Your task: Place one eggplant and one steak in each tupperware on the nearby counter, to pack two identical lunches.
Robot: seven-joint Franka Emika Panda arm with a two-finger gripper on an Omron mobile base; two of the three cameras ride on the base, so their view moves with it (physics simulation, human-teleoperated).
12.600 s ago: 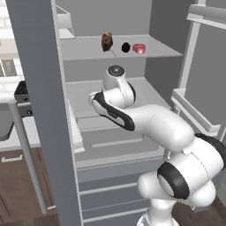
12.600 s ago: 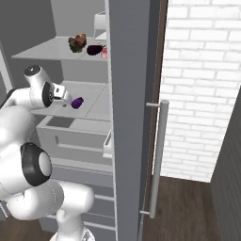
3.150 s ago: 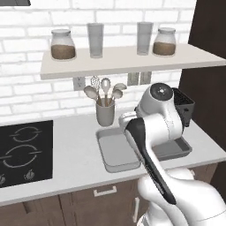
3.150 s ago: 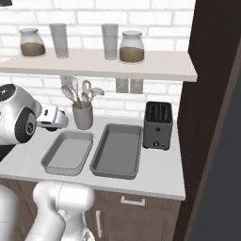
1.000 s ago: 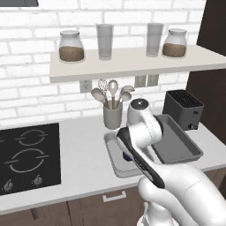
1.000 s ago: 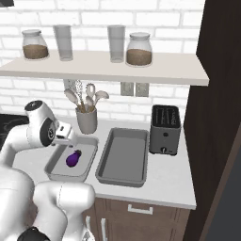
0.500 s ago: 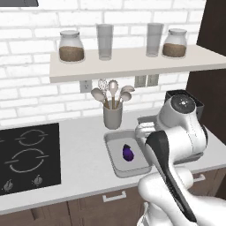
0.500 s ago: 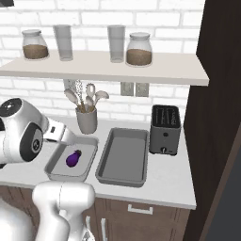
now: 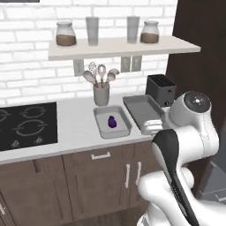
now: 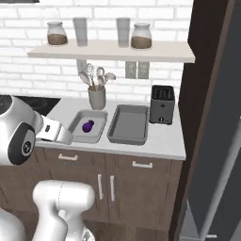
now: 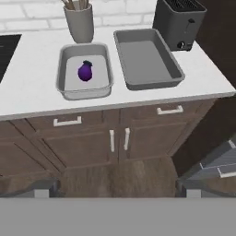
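A glossy bright purple eggplant (image 11: pixel 85 71) lies in the light grey tupperware (image 11: pixel 64 87), which also shows in the left base view (image 9: pixel 102 128) with the eggplant (image 9: pixel 112 122) in its middle. The darker tupperware (image 11: pixel 145 60) stands right beside it with nothing in it. My gripper (image 11: pixel 117 190) is open and holds nothing. It hangs in front of the counter, back from both trays and above the cabinet doors. The dark eggplant and both steaks are out of view.
A black toaster (image 11: pixel 179 20) stands right of the darker tray and a grey utensil cup (image 11: pixel 80 22) behind the light one. The black stovetop (image 9: pixel 26 126) lies at the left. A tall dark cabinet and a grey door (image 10: pixel 221 141) close off the right side.
The whole picture has shifted: the base has backed away from the counter. The arm has drawn back from the light tray, and the purple eggplant stays lying in it.
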